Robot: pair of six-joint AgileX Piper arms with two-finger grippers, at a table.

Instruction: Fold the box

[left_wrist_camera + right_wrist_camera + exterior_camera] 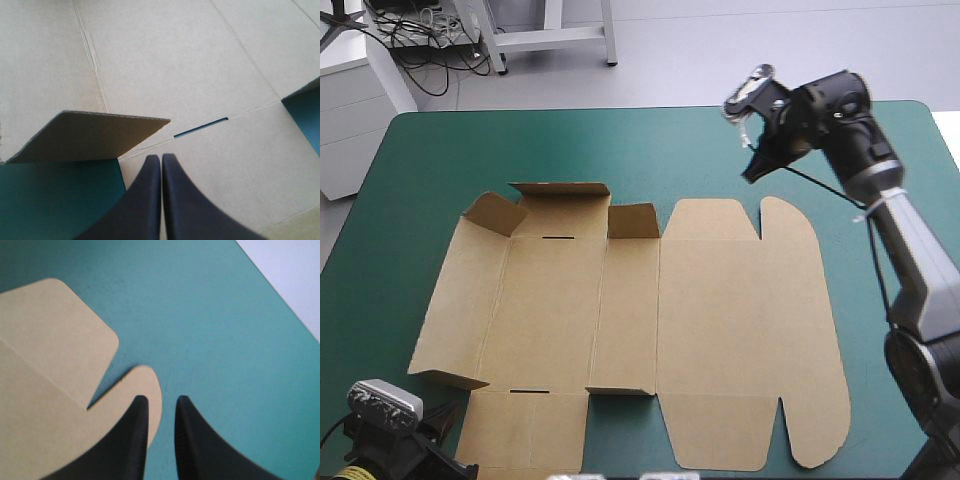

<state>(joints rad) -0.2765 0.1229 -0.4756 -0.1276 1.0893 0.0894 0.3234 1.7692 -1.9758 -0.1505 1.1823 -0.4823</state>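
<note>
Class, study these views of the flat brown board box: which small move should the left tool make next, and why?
Probably slide the shut, black left tool forward under the half-raised corner flap of the brown board box to stand it upright: its tip sits just short of that flap, and the walls are not yet standing.

The table (420,150) bears the brown box (720,330) (flat, some flaps raised).

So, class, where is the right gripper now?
In the high view the right gripper hangs over the far right of the table, just beyond the rounded tab of the box; its wrist view shows that tab beside its fingers.
</note>
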